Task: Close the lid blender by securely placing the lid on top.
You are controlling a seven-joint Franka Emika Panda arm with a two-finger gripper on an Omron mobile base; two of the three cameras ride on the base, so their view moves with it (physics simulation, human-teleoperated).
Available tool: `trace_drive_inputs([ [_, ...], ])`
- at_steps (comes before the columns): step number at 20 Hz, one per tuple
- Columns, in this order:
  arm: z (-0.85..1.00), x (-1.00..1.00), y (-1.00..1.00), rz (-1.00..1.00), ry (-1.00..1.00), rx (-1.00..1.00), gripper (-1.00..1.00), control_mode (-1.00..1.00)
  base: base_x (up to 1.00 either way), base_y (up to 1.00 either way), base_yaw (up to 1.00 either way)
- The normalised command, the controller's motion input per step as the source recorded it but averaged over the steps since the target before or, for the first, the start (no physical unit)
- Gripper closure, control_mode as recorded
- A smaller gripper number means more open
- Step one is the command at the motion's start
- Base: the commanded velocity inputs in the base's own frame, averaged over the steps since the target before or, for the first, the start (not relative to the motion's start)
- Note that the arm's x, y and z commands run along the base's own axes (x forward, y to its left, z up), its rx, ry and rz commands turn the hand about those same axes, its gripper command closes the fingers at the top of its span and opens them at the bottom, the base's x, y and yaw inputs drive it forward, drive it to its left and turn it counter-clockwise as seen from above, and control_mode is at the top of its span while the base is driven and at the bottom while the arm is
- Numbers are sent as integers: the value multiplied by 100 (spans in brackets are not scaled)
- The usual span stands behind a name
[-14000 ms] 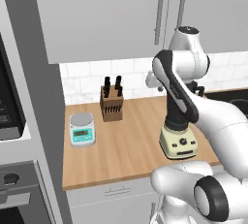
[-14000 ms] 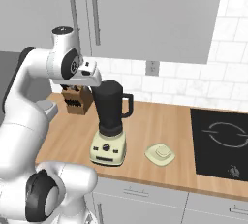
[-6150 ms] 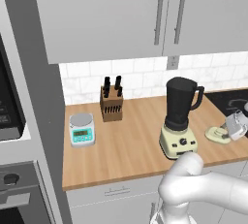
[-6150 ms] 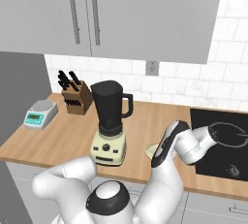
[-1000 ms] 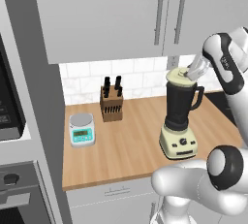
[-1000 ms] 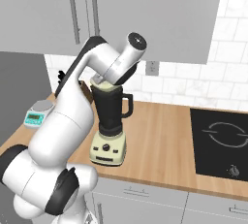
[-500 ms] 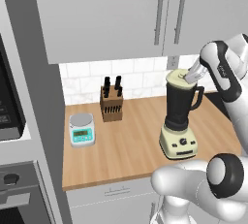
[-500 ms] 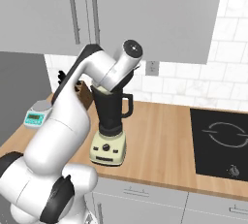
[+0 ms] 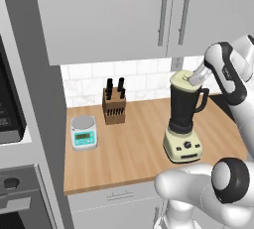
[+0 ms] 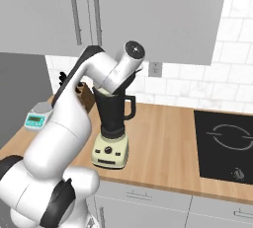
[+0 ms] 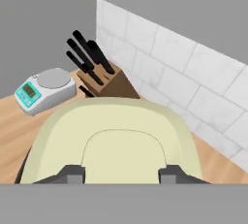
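Lid (image 9: pixel 181 78): pale cream disc, lying on the mouth of the dark jar, on top of the blender (image 9: pixel 184 119); looks level in the left base view, though full seating cannot be confirmed.
Blender place: on the wooden counter (image 9: pixel 134 139), right of the knife block (image 9: pixel 113 105) and the kitchen scale (image 9: pixel 83 131), well apart from both.
Handling of lid: probably light and stiff, smooth plastic, a little slippery; not fragile.
Where to hold: best by the raised centre part (image 11: pixel 124 151), between the two fingers (image 11: pixel 71 173); the wide rim gives no good hold.
Gripper (image 9: pixel 194 78): right at the top of the lid, fingers on both sides of the raised centre; gripping or already loose, cannot tell.
Arm pose: raised high, bent at the elbow, forearm rising to the wrist from the lower right in the left base view; hand pointing down onto the lid.
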Motion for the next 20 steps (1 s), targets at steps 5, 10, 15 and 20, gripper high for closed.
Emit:
trace_drive_inputs([
  [5,0,0,0,6,17,0,100,-100,0,0,0],
  [10,0,-7,0,7,4,0,100,-100,0,0,0],
  [15,-1,-19,4,3,-1,0,100,-100,0,0,0],
  [20,-16,0,1,3,-7,-1,100,-100,0,0,0],
])
